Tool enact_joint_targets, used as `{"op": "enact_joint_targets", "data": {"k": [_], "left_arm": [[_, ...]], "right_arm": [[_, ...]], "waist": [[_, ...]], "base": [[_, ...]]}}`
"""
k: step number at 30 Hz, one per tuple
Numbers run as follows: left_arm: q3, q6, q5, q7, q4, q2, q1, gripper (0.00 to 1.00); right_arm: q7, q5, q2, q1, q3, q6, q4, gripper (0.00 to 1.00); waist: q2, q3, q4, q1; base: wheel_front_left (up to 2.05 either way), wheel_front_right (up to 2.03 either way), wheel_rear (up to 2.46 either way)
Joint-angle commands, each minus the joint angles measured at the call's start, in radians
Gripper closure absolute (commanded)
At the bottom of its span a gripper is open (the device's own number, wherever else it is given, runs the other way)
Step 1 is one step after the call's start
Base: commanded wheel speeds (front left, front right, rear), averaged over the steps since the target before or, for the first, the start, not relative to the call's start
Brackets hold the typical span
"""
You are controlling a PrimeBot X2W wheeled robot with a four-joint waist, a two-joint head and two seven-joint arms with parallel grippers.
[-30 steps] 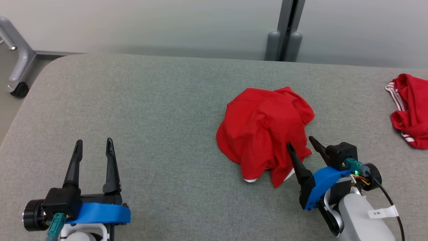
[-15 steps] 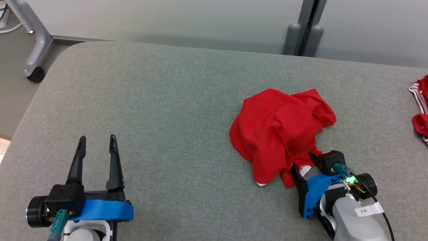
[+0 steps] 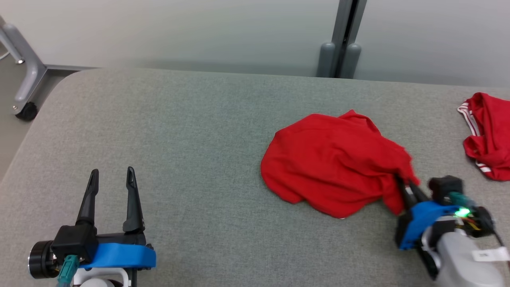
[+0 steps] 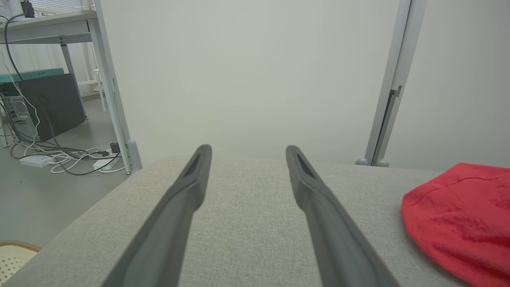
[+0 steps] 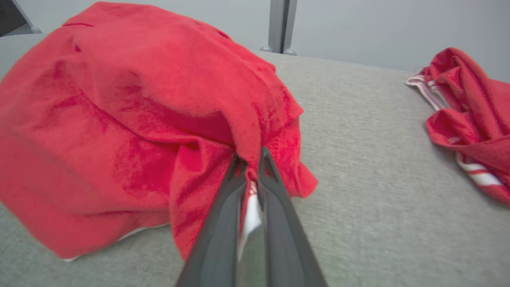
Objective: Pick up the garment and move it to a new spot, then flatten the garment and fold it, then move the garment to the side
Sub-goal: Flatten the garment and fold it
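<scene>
Right pincer (image 3: pixel 404 184): it's squeezing nearly shut on a bunched edge of the garment (image 3: pixel 334 167), with red cloth and a bit of white trim pinched between the fingers.
Garment: it's lying crumpled right of centre on the bench (image 3: pixel 179 131), and its near-right corner is stretching taut toward that pincer.
Why that grip: probably it's grabbing an edge so the bulk is trailing out instead of balling up, which is handy for the move.
Left pincer (image 3: pixel 111 172): it's sitting low on the left with fingers spread and holding nothing, well apart from the garment, likely waiting for the flattening.
Spare red cloth (image 3: pixel 488 135): it's lying at the far right, white-striped, well apart from the garment.
Stage: looks like it's starting the pick-up.
Risk: that small pinch might be slipping once the weight comes on.
</scene>
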Motion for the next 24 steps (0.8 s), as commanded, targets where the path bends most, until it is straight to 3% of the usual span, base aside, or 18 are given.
{"op": "enact_joint_targets", "data": {"k": [1, 7, 12, 19, 24], "left_arm": [[0.003, -0.002, 0.001, -0.004, 0.000, 0.001, 0.008, 0.00], [0.013, -0.003, 0.002, -0.004, -0.007, -0.001, 0.021, 0.00], [0.018, -0.004, 0.002, -0.004, -0.009, -0.004, 0.026, 0.00], [0.020, -0.007, 0.002, -0.004, -0.008, -0.007, 0.034, 0.00], [0.018, -0.009, 0.001, -0.004, -0.008, -0.009, 0.033, 0.00]], "right_arm": [[-0.004, 0.007, -0.025, 0.025, -0.015, 0.000, -0.022, 1.00], [-0.004, 0.034, -0.139, 0.106, -0.125, 0.000, -0.154, 1.00], [-0.004, 0.026, -0.178, 0.144, -0.196, 0.000, -0.257, 1.00], [0.051, 0.016, -0.119, 0.161, -0.159, 0.000, -0.448, 1.00], [0.111, 0.013, -0.037, 0.135, -0.050, 0.000, -0.575, 1.00]], "waist": [[0.0000, -0.010, -0.011, -0.0001], [0.0000, -0.023, -0.032, -0.0001], [0.0000, -0.025, -0.038, -0.0001], [0.0000, -0.041, -0.029, -0.0001], [0.0000, -0.045, -0.014, -0.0001]], "base": [[0.00, 0.00, 0.00], [0.00, 0.00, 0.00], [0.00, 0.00, 0.00], [0.00, 0.00, 0.00], [0.00, 0.00, 0.00]]}}
